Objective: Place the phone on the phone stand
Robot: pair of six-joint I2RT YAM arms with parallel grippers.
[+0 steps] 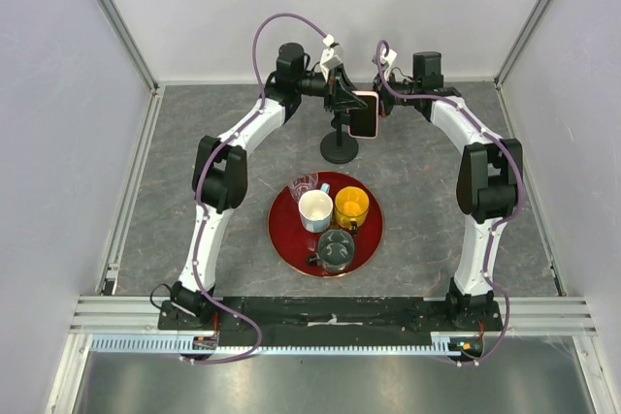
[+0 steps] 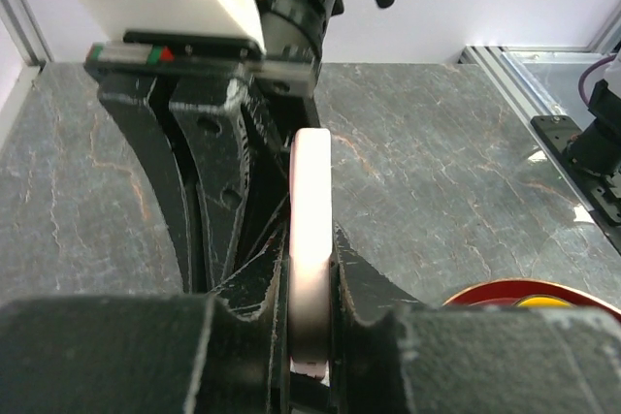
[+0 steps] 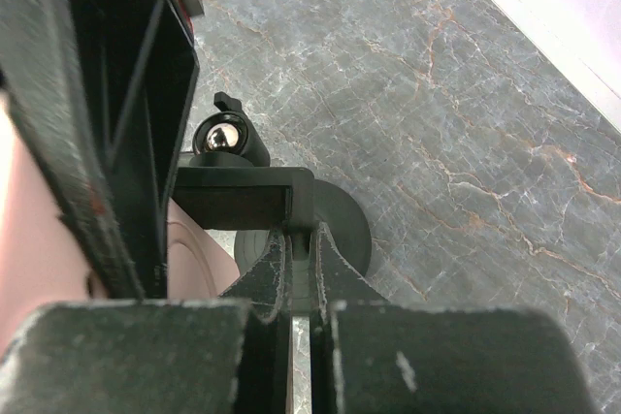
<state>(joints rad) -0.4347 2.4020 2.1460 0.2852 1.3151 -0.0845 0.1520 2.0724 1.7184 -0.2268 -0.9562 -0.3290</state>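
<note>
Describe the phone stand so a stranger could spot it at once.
On the grey marbled table, find the round red tray in the middle. Just beyond its far rim stands the phone stand. It is the only black thing with a flat disc foot and a thin upright post, with the pink-edged phone at its top.

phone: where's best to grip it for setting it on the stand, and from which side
Pinch the phone across its flat front and back near one end, coming in from its long side, as the left gripper does. It is a thin slab, so its faces give flat contact, and the free end sticks out to meet the phone stand.
</note>
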